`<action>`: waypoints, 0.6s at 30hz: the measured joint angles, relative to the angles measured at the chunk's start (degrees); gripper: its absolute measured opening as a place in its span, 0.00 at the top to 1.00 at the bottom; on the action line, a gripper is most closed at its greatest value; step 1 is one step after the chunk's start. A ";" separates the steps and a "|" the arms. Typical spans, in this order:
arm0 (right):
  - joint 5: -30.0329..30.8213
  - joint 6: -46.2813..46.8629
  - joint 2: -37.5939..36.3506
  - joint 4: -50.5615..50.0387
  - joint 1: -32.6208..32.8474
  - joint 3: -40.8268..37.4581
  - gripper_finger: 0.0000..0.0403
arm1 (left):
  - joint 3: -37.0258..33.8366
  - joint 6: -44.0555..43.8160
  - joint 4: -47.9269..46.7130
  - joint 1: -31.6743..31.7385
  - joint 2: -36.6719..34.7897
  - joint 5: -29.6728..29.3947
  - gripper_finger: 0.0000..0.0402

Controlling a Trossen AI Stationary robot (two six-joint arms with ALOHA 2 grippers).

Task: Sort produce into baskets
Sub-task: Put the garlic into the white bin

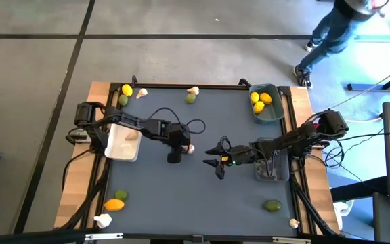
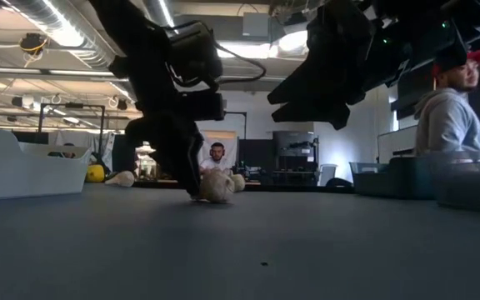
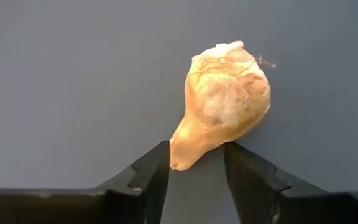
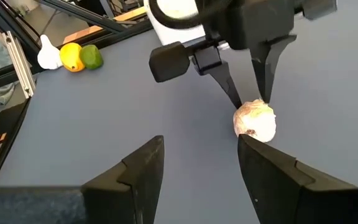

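Over on the left sat the white basket, a garlic inside. Beside it the left gripper was down at mid-desk, jaws narrowed either side of a garlic bulb lying on the surface, touching its pointed end. Further right, the right gripper hovered with jaws apart and empty, the dark grey basket just behind it.

Garlic bulb, off-white with tan papery skin, lying on its side mid-table, pointed stem end between dark fingertips. White basket at left, holding probably one garlic. Blue-grey basket far right, with lemons. Limes, lemons, garlic scattered near corners.
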 joint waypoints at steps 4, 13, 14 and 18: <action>0.02 0.01 0.00 -0.02 0.00 0.00 0.50 | 0.03 0.79 0.87 0.36 1.89 1.08 0.69; 0.52 0.02 0.00 -0.05 0.00 0.00 0.50 | 0.06 1.22 2.42 0.34 2.35 1.51 0.86; 0.52 0.02 0.00 -0.07 0.00 0.00 0.50 | 0.01 1.15 2.78 0.34 2.18 1.51 0.89; 1.19 0.02 -0.02 -0.04 0.00 0.00 0.50 | -0.04 1.07 3.69 0.32 1.69 1.33 0.98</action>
